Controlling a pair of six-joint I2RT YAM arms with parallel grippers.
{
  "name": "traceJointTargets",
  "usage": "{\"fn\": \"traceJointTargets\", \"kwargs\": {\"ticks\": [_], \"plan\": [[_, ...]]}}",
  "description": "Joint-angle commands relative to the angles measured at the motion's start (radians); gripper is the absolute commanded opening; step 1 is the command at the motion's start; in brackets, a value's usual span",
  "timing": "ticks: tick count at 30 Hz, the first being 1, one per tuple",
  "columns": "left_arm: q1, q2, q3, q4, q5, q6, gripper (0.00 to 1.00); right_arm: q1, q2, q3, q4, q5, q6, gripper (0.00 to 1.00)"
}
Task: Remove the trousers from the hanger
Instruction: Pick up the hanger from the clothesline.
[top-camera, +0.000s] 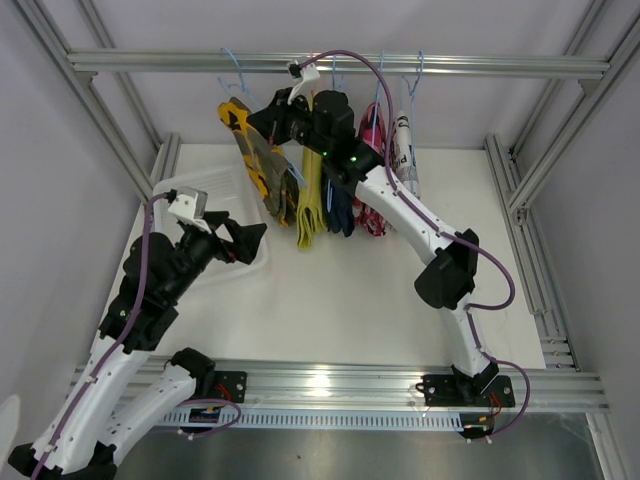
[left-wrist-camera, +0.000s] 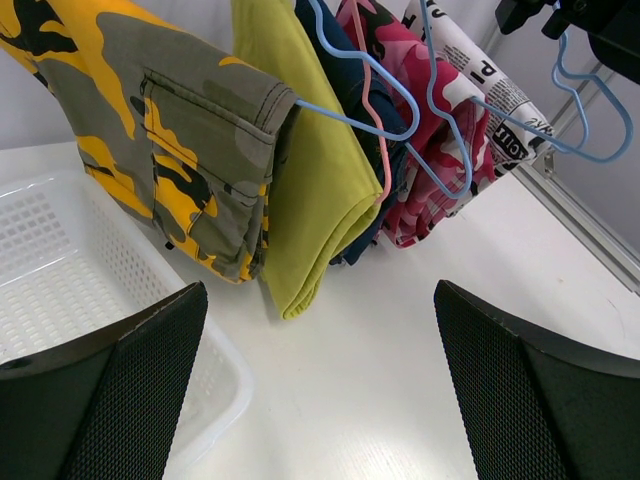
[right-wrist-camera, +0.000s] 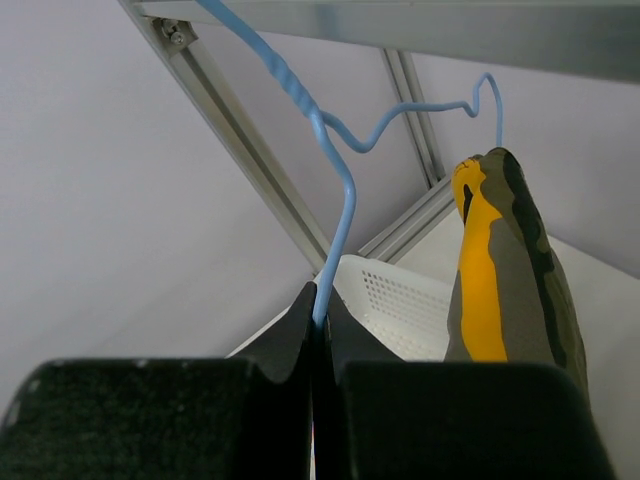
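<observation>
White desk (left-wrist-camera: 400, 390) below: my right claw (right-wrist-camera: 320, 300) pinches shut on the thin blue wire hanger (right-wrist-camera: 342, 190) bearing soft, limp yellow-brown camouflage cloth trousers (right-wrist-camera: 500, 270); my left claw (left-wrist-camera: 315, 300), wide open and empty, should take their hanging end.

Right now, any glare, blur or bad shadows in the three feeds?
Top external: even light, sharp, one bright glare spot on the front rail. Left wrist: trousers crisp, soft sheen on the table, left fingers dark and close. Right wrist: hanger wire sharp against the pale wall, right fingers pinching it near-black, little detail.
</observation>
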Motion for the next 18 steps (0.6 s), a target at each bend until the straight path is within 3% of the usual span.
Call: {"fn": "traceJointTargets", "kwargs": {"ticks": [1,18], "plan": [[-0.011,0.005,0.032,0.013,0.011,0.003,0.99,-0.041,-0.138,0.137,0.308,0.122,-0.005,0.00],[-0.014,0.019,0.035,0.012,0.013,0.005,1.00,-0.061,-0.157,0.153,0.346,0.186,0.001,0.00]]}}
